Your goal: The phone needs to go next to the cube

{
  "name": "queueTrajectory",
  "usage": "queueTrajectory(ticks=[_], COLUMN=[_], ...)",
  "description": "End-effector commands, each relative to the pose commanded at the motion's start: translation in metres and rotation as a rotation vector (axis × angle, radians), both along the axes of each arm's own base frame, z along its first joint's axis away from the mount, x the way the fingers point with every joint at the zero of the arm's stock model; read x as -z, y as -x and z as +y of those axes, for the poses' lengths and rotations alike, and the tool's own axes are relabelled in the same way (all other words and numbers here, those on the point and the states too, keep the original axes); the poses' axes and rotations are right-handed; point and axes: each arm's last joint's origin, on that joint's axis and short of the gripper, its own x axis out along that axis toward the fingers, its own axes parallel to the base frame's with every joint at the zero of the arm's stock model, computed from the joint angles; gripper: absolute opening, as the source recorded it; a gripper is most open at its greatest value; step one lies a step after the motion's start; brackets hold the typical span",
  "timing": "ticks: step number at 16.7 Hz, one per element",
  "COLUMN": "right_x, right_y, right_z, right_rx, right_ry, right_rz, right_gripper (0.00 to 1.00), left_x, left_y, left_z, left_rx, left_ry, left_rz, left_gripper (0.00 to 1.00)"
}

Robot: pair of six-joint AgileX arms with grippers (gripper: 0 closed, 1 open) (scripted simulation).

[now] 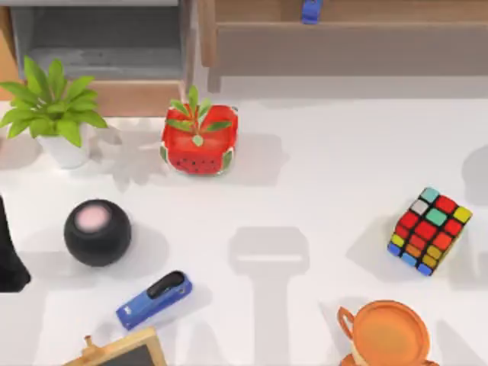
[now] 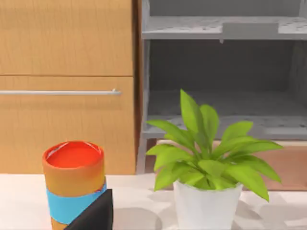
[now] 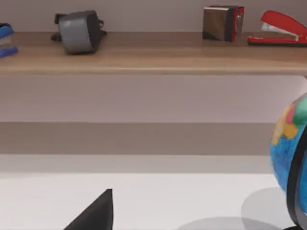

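The black left arm point(image 1: 9, 255) sits at the table's far left edge. A dark fingertip wedge of the left gripper point(image 2: 93, 214) and another of the right gripper point(image 3: 93, 213) show in their wrist views.

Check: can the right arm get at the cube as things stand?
Probably yes. The cube sits alone on the right side of the table, with its top and sides bare. The orange pot lies apart from it.

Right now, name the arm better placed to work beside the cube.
Right, likely. The cube lies near the right edge of the table, on the right arm's side. The left arm sits at the far left edge, past the black ball.
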Motion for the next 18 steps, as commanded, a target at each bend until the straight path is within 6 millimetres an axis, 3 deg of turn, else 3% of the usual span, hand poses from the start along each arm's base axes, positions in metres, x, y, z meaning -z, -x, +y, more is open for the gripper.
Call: queueTrajectory(ticks=[4, 10, 14, 18], right_x=[0.000, 0.000, 0.000, 0.000], right_y=[0.000, 0.000, 0.000, 0.000], right_z=[0.000, 0.000, 0.000, 0.000], right_rx=[0.000, 0.000, 0.000, 0.000], right_ry=[0.000, 0.000, 0.000, 0.000], right_rz=[0.000, 0.000, 0.000, 0.000], right_gripper=[1.00, 1.00, 1.00, 1.00], left_x=[-0.005, -0.043, -0.060, -0.048], left_y=[0.000, -0.019, -0.062, -0.118], left_z=[0.001, 0.012, 0.033, 0.068], left_rx=[-0.009, -0.072, -0.102, -0.082], left_ry=[-0.011, -0.113, -0.164, -0.160], left_rz=[0.024, 0.306, 0.665, 1.045], left_gripper=[1.00, 1.00, 1.00, 1.00])
